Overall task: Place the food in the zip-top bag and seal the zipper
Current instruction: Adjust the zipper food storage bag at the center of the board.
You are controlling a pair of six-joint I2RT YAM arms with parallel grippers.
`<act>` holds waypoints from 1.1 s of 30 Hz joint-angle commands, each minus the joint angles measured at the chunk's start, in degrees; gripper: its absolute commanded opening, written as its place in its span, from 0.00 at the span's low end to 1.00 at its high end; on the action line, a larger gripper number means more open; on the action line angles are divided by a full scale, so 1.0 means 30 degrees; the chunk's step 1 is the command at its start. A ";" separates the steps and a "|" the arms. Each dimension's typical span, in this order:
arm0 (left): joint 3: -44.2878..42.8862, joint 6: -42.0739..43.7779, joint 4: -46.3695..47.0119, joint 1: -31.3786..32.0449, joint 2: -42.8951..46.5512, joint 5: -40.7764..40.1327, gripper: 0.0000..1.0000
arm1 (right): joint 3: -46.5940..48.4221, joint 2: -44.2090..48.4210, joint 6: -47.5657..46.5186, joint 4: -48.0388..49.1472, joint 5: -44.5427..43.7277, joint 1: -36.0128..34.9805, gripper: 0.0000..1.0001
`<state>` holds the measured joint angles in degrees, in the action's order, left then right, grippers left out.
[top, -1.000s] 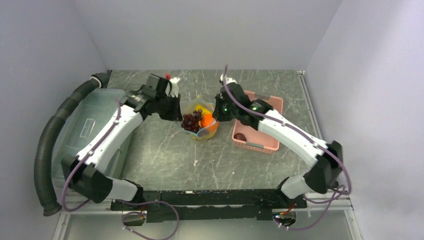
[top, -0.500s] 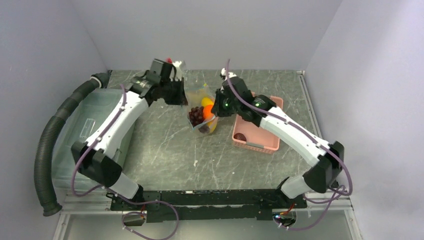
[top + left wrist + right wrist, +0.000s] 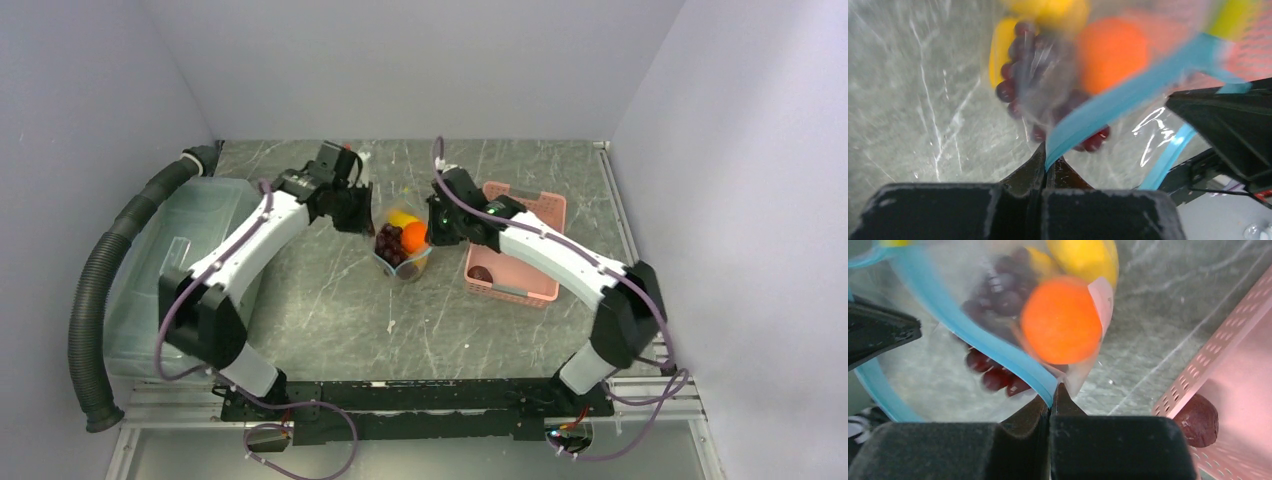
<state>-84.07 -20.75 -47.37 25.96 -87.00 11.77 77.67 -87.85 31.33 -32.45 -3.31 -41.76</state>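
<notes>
- Left gripper (image 3: pixel 352 211): jaws are closing tight on the zipper (image 3: pixel 1108 102) at its left end; the blue strip is running straight out of the fingertips in the left wrist view.
- Right gripper (image 3: pixel 437 223): jaws are likewise pinching the strip's right end, just beside the basket (image 3: pixel 510 296).
- Bag (image 3: pixel 402 250): is hanging between the two grippers near the table's middle, its belly sagging toward the arm bases.
- Contents: grapes (image 3: pixel 388 243), orange ball (image 3: pixel 414 234) and yellow pieces (image 3: pixel 402 217) are sitting inside the bag.
- Zipper axis: is running left to right, gripper to gripper. Its two lips are bowing apart, so the mouth is gaping, not sealed.
- Governing relation: each arm is holding one end and neither is nearer the middle. Sealing likely calls for drawing the ends apart to bring the lips together.
- Dark rounded item (image 3: pixel 1200 421): is lying in the basket, outside the bag; I cannot tell whether it is food.
</notes>
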 commanded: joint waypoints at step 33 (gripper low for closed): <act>-0.0067 -0.0068 0.1112 0.0020 -0.1707 0.1232 0.00 | -0.0542 0.0182 0.0012 0.0210 0.0685 0.1234 0.00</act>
<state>-80.03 -20.60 -46.52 26.06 -95.61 14.20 72.69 -92.16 31.20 -33.85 -0.97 -38.11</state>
